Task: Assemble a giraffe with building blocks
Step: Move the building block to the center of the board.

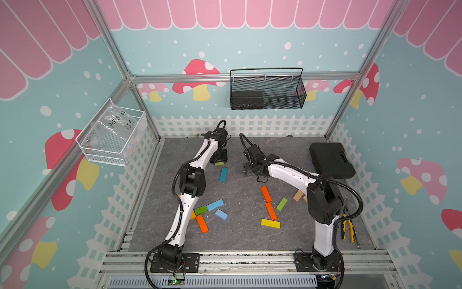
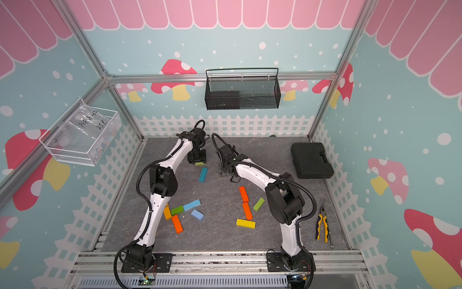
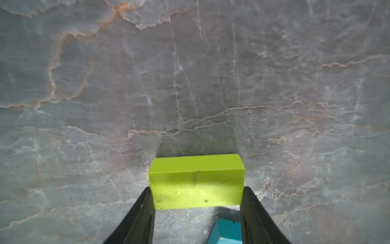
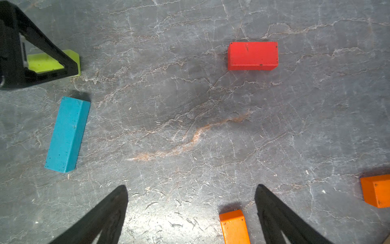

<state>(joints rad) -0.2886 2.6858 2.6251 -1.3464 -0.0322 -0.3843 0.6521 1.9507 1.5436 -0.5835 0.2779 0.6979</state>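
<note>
Start at the teal block (image 1: 223,174), flat on the gray tabletop (image 1: 240,240), with its long way running from near to far. Just past its far end, see the left claw (image 3: 196,188) pinched tight on a lime block (image 3: 196,169), gripped end to end, with the lime block's long way lying across the teal one's, like the top of a T. Hard to tell: touching the tabletop or hanging just over it. Close by, on the teal block's other long side, find the right claw (image 4: 192,187), spread wide apart and holding nothing, over bare tabletop. Farther from the teal block on that same side, spot a red block (image 4: 252,56), flat, out in front of the right claw, so probably a job for the right arm (image 1: 287,175). Nearer the robot than the teal block, count more loose ones: orange, green, light blue and tan blocks, and a yellow block (image 1: 270,223). No giraffe shape yet. Likely next: set the lime block down by the teal block's far end, using the left arm (image 1: 200,160), the nearer one.
</note>
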